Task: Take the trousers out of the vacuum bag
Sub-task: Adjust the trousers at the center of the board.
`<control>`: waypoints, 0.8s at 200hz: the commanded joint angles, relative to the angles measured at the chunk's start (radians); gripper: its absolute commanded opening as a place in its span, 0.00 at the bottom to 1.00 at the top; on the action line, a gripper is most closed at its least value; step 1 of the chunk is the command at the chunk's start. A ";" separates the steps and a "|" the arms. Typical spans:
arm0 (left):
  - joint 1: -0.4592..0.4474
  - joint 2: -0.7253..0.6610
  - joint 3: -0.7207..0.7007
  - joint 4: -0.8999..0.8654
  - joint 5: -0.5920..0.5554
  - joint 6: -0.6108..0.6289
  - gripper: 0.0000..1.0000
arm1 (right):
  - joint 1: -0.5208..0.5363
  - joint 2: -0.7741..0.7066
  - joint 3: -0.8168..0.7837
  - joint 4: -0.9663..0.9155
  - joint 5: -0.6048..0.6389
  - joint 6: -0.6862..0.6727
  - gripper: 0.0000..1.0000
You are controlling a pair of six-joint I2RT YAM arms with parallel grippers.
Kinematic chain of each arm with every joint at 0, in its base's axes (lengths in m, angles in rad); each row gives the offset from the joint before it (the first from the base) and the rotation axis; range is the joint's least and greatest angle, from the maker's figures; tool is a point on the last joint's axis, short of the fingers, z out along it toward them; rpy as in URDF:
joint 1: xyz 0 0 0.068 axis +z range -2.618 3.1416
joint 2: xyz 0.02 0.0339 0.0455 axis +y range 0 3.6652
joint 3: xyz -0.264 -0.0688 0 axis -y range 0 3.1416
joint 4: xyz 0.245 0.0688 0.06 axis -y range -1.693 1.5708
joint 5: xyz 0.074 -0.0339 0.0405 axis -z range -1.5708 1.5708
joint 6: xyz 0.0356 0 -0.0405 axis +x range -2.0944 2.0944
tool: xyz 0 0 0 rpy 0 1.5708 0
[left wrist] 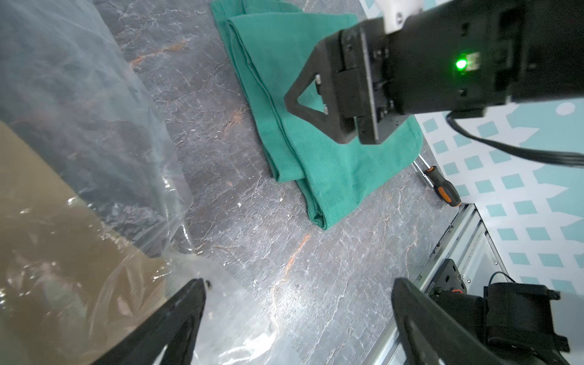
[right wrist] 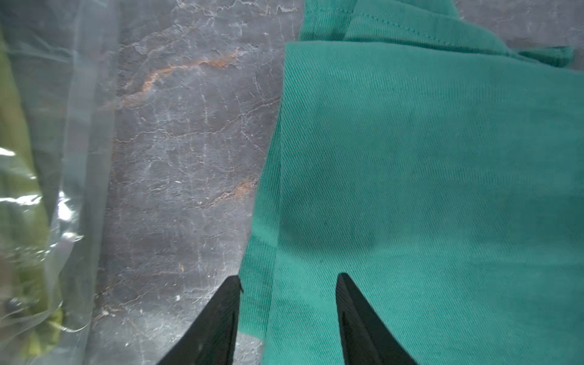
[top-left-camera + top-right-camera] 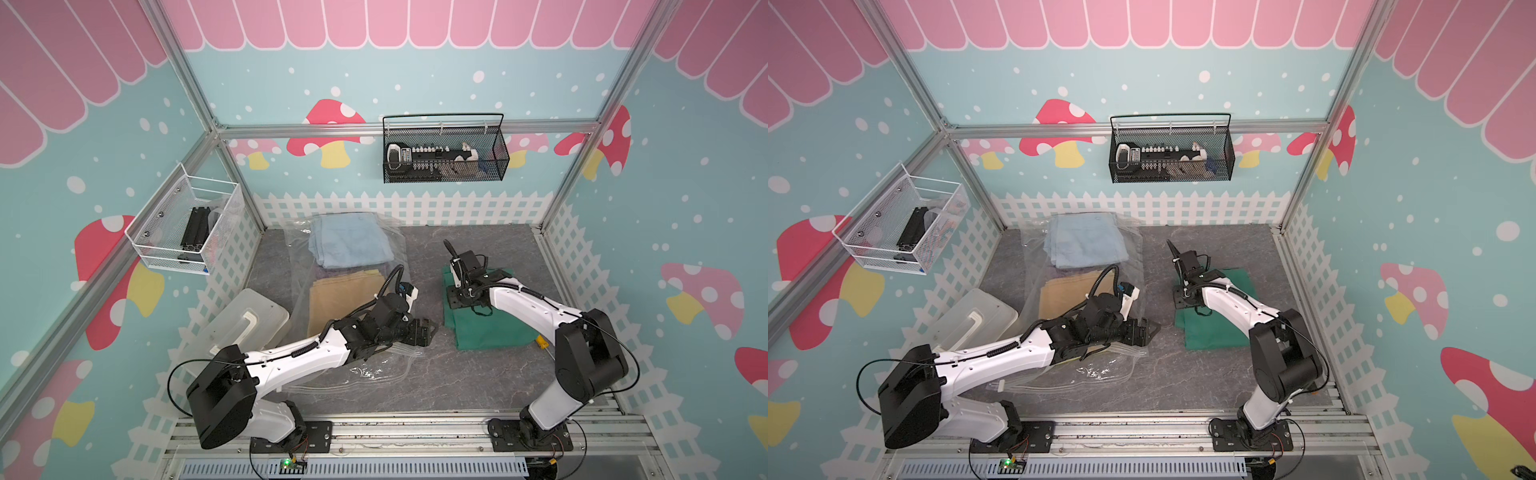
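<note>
The clear, crinkly vacuum bag point(image 3: 299, 266) point(image 3: 1034, 266) lies at the left of the table. Inside it are light blue trousers point(image 3: 349, 241) at the far end and tan trousers point(image 3: 340, 299) point(image 1: 31, 189) nearer. Yellow-green cloth point(image 2: 19, 158) shows through the plastic. Dark green trousers point(image 3: 486, 328) point(image 1: 331, 164) point(image 2: 426, 189) lie folded on the table, outside the bag. My left gripper point(image 3: 430, 329) point(image 1: 297, 284) stands wide open by the bag's right edge, holding nothing. My right gripper point(image 3: 455, 298) point(image 2: 289, 278) hovers over the green trousers' left edge with its jaws apart.
A translucent box with a white handle point(image 3: 245, 320) sits left of the bag. An orange-and-black screwdriver point(image 1: 442, 186) lies by the right wall, near the green trousers. A white wire basket point(image 3: 187, 224) and a black mesh basket point(image 3: 444, 153) hang on the walls.
</note>
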 commanded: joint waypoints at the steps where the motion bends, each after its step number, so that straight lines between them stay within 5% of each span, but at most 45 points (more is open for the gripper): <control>1: -0.007 0.012 0.017 0.069 0.010 -0.018 0.92 | -0.001 0.052 0.053 -0.047 0.064 -0.040 0.51; 113: -0.020 0.064 -0.015 0.132 0.014 -0.031 0.90 | 0.013 0.212 0.125 -0.058 0.142 -0.049 0.48; 160: -0.020 0.061 -0.043 0.144 0.010 -0.034 0.90 | 0.016 0.234 0.146 -0.061 0.183 -0.042 0.25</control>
